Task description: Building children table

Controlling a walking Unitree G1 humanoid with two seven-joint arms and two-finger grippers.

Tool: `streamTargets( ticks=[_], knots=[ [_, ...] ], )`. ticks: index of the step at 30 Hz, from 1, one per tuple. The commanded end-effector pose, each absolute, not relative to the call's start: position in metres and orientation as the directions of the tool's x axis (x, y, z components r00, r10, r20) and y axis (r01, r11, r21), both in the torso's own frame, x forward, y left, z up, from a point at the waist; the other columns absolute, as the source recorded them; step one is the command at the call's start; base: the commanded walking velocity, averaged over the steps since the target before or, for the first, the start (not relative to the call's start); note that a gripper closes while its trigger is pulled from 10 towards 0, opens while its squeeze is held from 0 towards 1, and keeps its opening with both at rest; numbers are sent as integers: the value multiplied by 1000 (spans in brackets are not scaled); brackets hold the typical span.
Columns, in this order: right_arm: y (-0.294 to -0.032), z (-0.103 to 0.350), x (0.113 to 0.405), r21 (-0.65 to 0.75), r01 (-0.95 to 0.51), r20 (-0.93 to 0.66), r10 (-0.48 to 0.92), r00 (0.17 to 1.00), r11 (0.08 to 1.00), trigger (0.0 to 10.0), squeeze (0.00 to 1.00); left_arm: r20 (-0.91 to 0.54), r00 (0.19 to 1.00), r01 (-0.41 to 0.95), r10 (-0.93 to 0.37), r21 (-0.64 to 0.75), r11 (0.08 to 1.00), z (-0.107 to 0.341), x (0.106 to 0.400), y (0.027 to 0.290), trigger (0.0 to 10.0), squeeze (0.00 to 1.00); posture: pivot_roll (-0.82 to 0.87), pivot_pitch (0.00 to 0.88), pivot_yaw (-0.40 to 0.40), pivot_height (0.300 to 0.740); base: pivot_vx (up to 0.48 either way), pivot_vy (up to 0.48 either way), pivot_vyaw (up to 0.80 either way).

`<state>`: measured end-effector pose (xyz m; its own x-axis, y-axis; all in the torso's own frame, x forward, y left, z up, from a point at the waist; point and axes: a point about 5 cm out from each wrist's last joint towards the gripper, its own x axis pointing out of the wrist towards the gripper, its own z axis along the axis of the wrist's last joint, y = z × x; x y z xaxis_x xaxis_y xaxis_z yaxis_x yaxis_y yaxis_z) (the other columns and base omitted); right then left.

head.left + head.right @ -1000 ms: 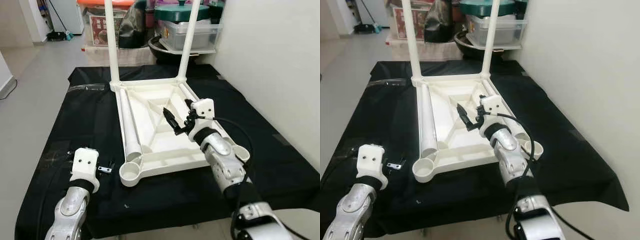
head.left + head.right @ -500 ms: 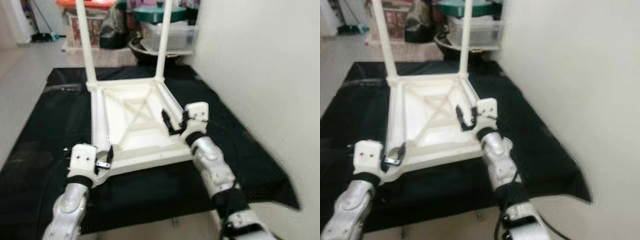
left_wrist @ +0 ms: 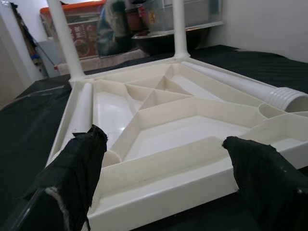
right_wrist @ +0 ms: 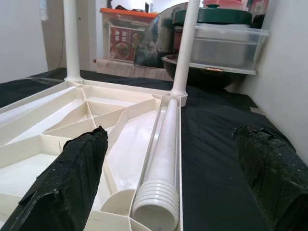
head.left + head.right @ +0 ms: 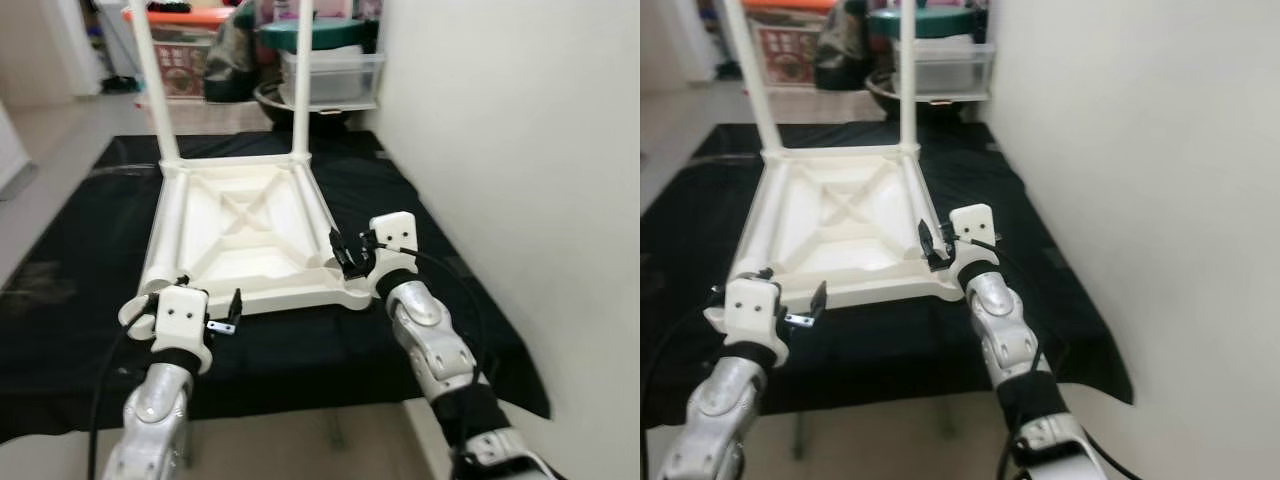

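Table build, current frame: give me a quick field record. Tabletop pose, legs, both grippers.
tabletop: white tabletop upside down on black cloth
fitted legs: two upright legs in the far corner sockets
loose legs: one loose leg lying along each side channel
left gripper: left gripper open, at near left corner
right gripper: right gripper open, at near right corner, facing the loose leg's ribbed end

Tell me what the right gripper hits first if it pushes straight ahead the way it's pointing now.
Probably the loose white table leg lying along the upturned tabletop: in the right wrist view its ribbed end sits just ahead, between the open fingers of the right gripper. Depth is unclear, so the tabletop's near rim could come first.
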<state>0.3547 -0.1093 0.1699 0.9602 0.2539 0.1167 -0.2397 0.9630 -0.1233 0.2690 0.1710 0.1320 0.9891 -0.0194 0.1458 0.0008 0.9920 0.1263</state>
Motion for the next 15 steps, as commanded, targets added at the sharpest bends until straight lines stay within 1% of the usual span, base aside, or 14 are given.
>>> streamTargets(
  ticks=[1,3,7,9,12,15],
  knots=[
    [-107,169,353,-146,-248,113,265,958,958,10000,0,127,992,-12,-5,127,992,128,269,174,10000,0,57,0,-50,740,0,0,800],
    [-107,169,352,-167,-254,114,275,955,953,10000,0,127,992,-11,-5,126,992,128,269,173,10000,0,54,0,-48,740,0,0,800],
    [-108,168,350,-133,-252,114,267,957,959,10000,0,128,992,-9,-7,121,993,128,269,170,10000,0,55,0,-46,740,0,0,800],
    [-111,167,351,-102,-230,107,240,965,968,10000,0,133,991,-9,-7,123,992,129,270,170,10000,0,55,0,-46,740,0,0,0],
    [-111,167,353,-100,-216,101,226,969,971,10000,0,135,991,-13,-3,119,993,129,270,170,10000,0,54,0,-45,740,0,0,0],
    [-111,167,353,-103,-212,101,222,970,972,10000,0,137,991,-19,4,111,994,129,270,172,10000,0,56,0,-46,740,307,0,0]
  ],
)
